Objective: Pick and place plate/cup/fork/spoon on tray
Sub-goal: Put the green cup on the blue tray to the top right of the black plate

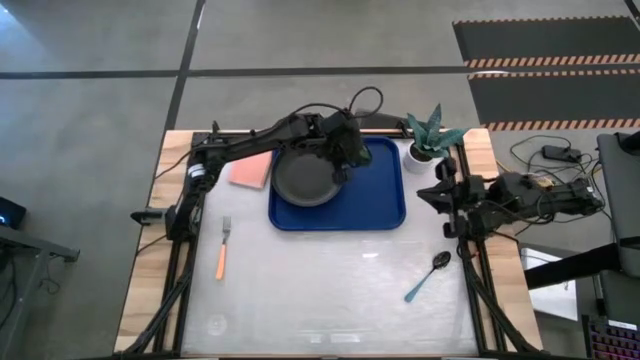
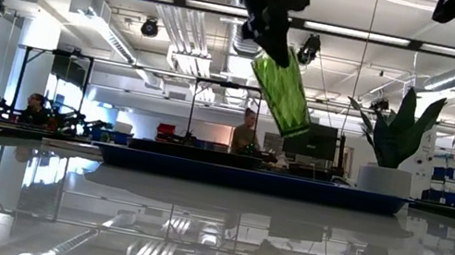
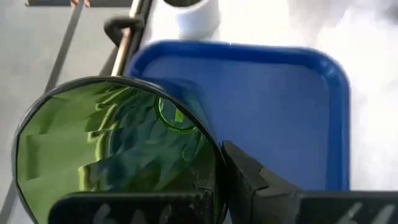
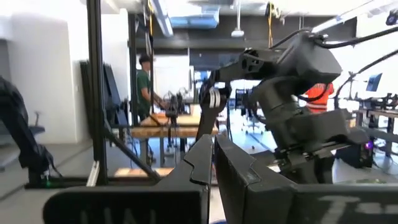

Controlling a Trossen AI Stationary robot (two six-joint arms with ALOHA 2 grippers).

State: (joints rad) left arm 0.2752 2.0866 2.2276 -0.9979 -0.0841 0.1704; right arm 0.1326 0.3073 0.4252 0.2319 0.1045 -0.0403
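Observation:
My left gripper [image 1: 343, 160] is shut on the translucent green cup [image 2: 282, 88] and holds it in the air over the blue tray [image 1: 385, 200]. The cup also shows large in the left part of the left wrist view [image 3: 112, 149]. The black plate [image 1: 303, 178] lies on the tray's left part. The fork [image 1: 224, 248], with its orange handle, lies on the table left of the tray. The spoon [image 1: 428, 276], with its teal handle, lies on the table at the near right. My right gripper [image 1: 440, 190] is shut and empty by the table's right edge. My left gripper holds the cup by its wall at the rim [image 3: 210, 144], with one finger [image 3: 249, 177] outside it and the other inside. The fingers come from above, slanting down. The cup hangs tilted below them, its base [image 2: 292, 125] lowest, clear of the tray.
A white pot with a spiky green plant [image 1: 430, 140] stands at the tray's far right corner. A flat pink rectangle [image 1: 250, 170] lies left of the plate. The near half of the table is open apart from the fork and the spoon.

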